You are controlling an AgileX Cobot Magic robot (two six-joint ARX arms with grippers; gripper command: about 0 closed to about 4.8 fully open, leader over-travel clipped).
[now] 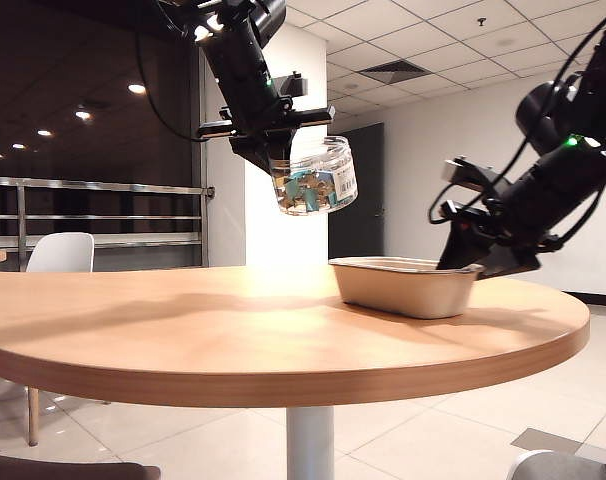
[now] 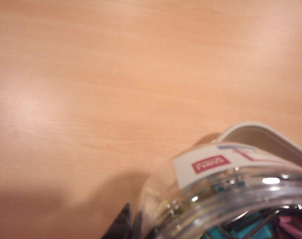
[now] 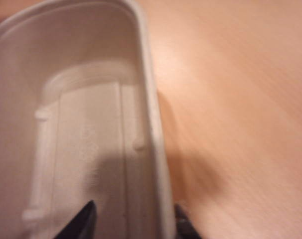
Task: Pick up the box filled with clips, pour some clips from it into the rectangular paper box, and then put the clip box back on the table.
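Your left gripper (image 1: pixel 275 150) is pinching the jar (image 1: pixel 316 176) by its rim end, high above the table (image 1: pixel 233 310), and the jar hangs out from the fingers tilted only slightly from upright. The clips (image 1: pixel 305 195) lie heaped at its bottom. Beyond the fingers and well below them sits the paper box (image 1: pixel 408 285), its near end wall just past the jar's far side. In the left wrist view a corner of the box (image 2: pixel 255 133) peeks out past the jar (image 2: pixel 226 189), so I judge the jar's mouth is not yet over the tray and the pour depends on carrying it farther that way.

Your right gripper (image 1: pixel 473 255) is at the box's far end, fingers spread with one finger (image 3: pixel 81 219) inside and the other outside the long wall (image 3: pixel 153 149). Whether they press that wall you cannot tell. The box's long axis runs away from these fingers toward the jar, and nothing lies in the part of the tray visible here.

The left arm reaches down from above with its wrist bent over; the right arm slants down from the side.
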